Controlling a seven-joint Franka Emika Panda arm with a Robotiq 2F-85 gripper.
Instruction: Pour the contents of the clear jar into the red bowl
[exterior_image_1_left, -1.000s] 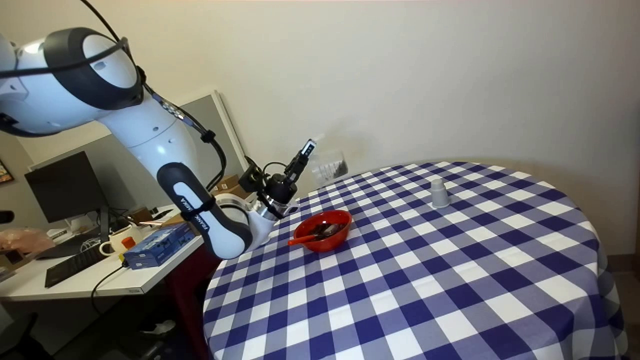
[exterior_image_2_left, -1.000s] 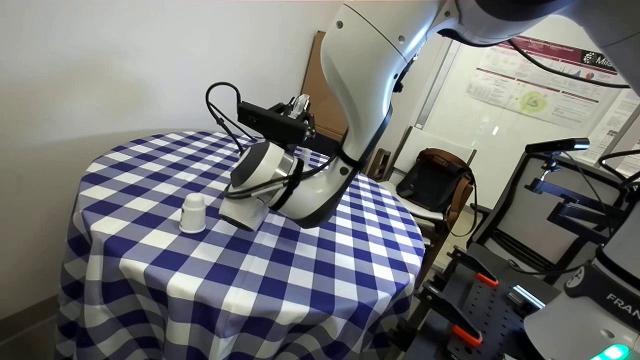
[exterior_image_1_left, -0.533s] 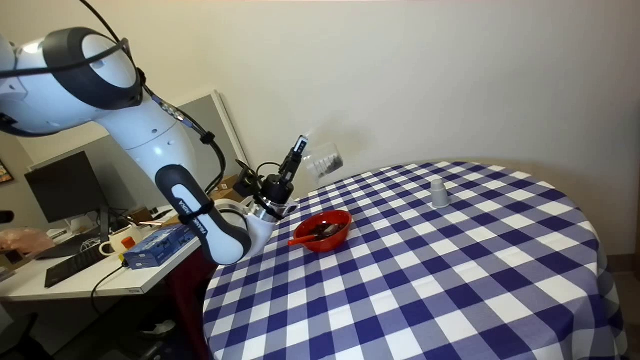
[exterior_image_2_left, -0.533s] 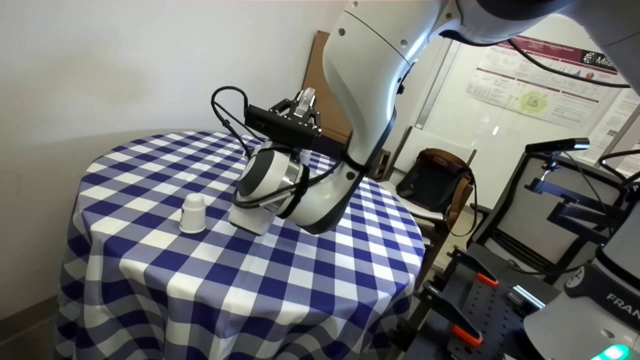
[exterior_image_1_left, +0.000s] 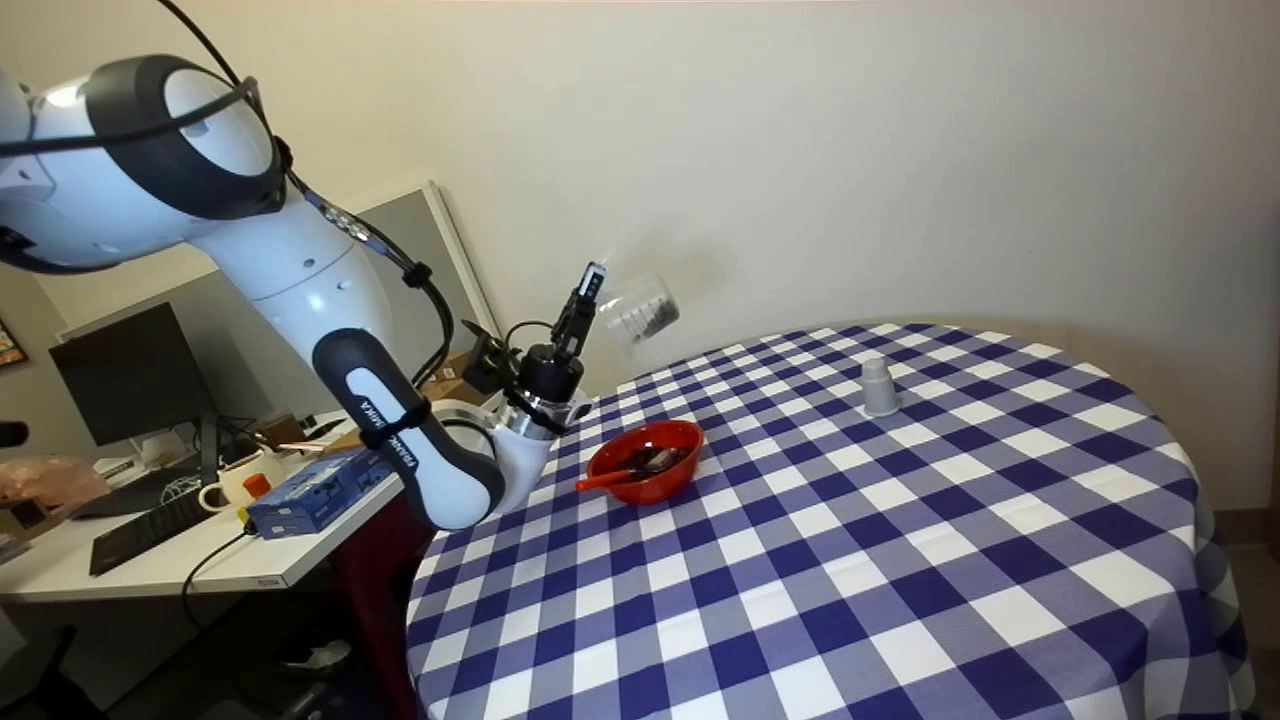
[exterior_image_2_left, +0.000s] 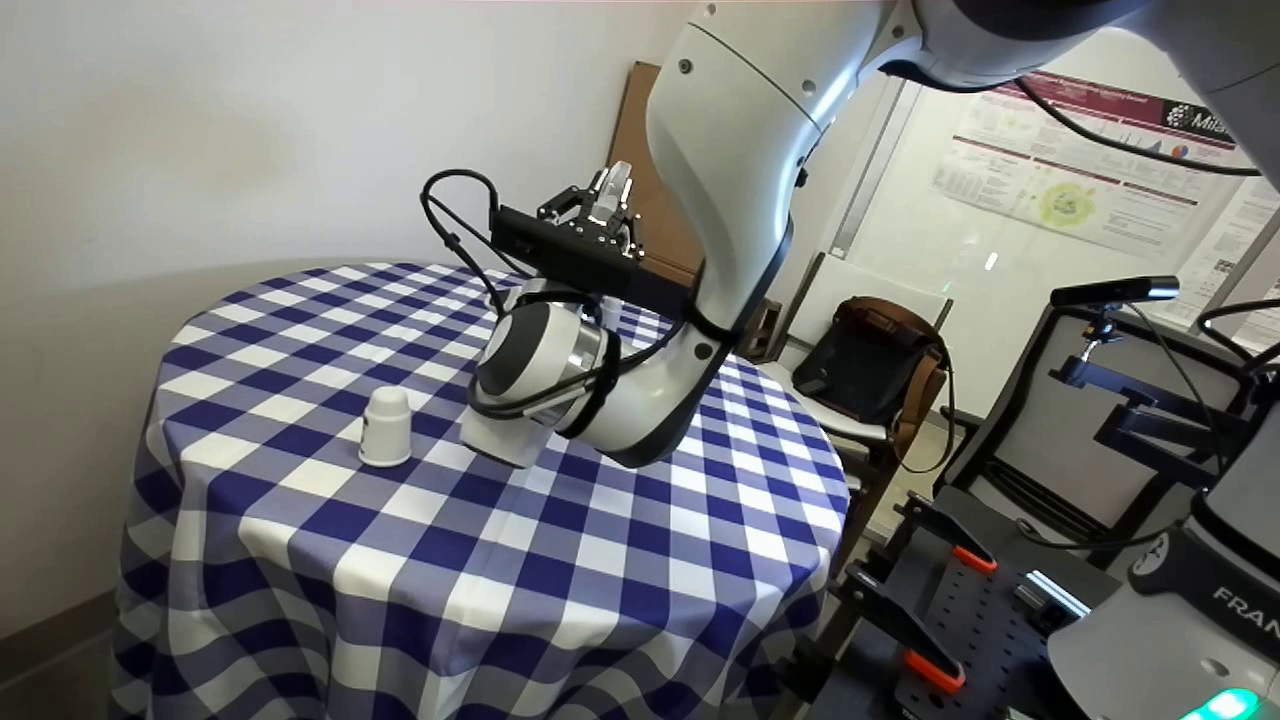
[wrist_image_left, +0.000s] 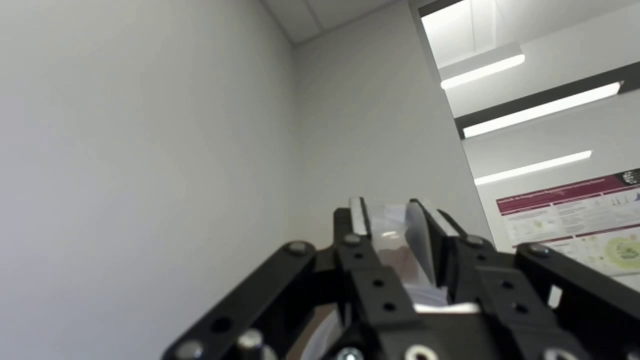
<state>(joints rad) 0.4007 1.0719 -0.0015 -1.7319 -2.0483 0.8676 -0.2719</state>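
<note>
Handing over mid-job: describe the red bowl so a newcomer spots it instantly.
In an exterior view, find the blue and white checked tablecloth. Toward its left side in that picture, below the tilted clear jar, sits the red bowl, with a red handle jutting over its rim. Its bright red sets it apart from the colourless clear jar and the pale container farther right.

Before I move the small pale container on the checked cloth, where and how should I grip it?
I'd pinch the container around its narrower upper part, coming down from above: it stands on its wide end and steps in toward the top.
</note>
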